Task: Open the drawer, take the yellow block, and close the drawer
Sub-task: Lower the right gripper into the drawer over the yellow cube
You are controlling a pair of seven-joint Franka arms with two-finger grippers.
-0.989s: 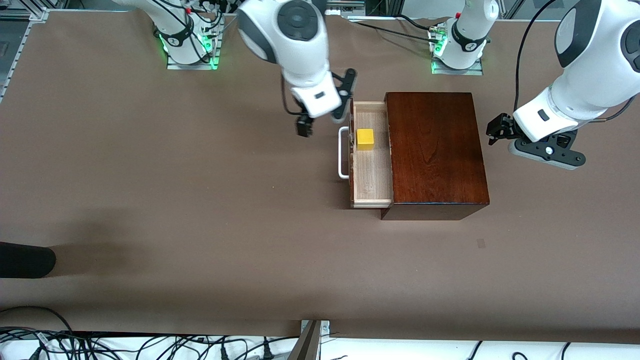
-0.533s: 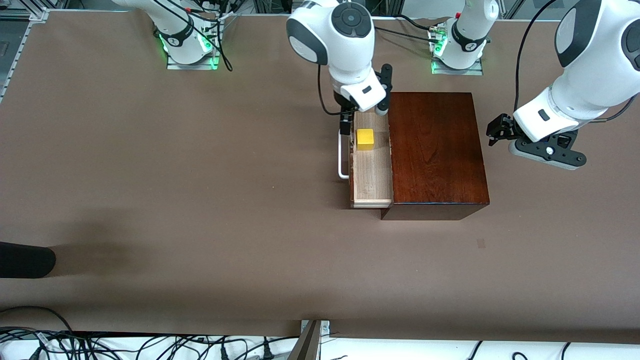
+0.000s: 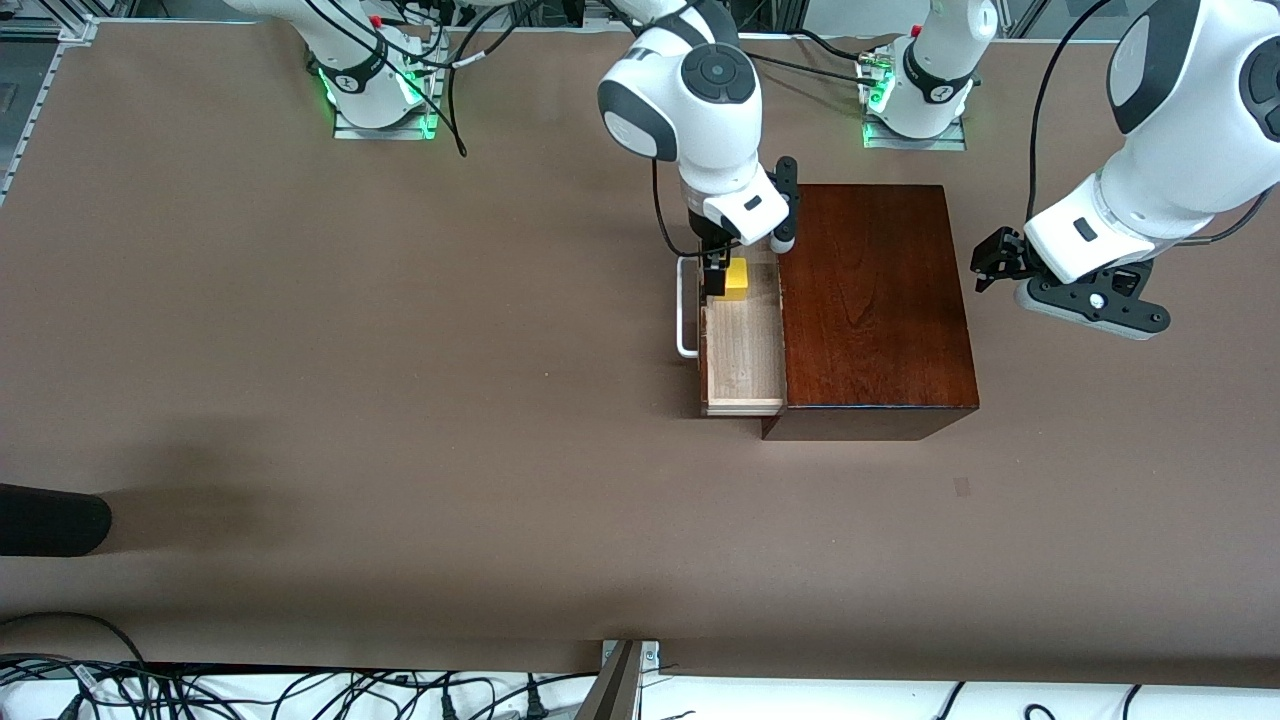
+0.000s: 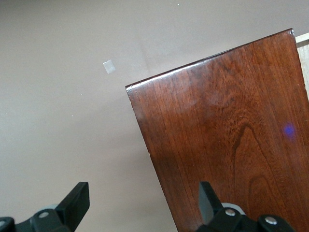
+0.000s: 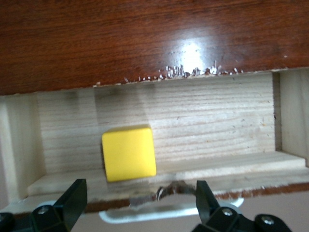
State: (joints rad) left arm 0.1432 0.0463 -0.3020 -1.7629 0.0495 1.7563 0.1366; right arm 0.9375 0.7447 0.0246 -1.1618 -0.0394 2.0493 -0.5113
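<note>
The drawer (image 3: 745,355) stands pulled out of the dark mahogany box (image 3: 870,300), its white handle (image 3: 685,312) toward the right arm's end of the table. The yellow block (image 3: 738,281) lies in the tray's half farther from the front camera. My right gripper (image 3: 722,272) is open, over the drawer's front edge, right by the block. In the right wrist view the block (image 5: 129,153) sits on the pale tray (image 5: 217,130), just ahead of the open right gripper (image 5: 139,203) and not between its fingers. My left gripper (image 3: 990,262) waits open beside the box; its wrist view shows the left gripper (image 4: 142,203) over the box's edge (image 4: 231,135).
A black object (image 3: 50,520) lies at the table's edge at the right arm's end, near the front camera. A small tape patch (image 3: 962,487) is on the brown table, nearer the front camera than the box. Cables run along the front edge.
My right arm has swung from beside the handle to over the drawer and come down by the yellow block. The left arm, the drawer and the block have not moved.
</note>
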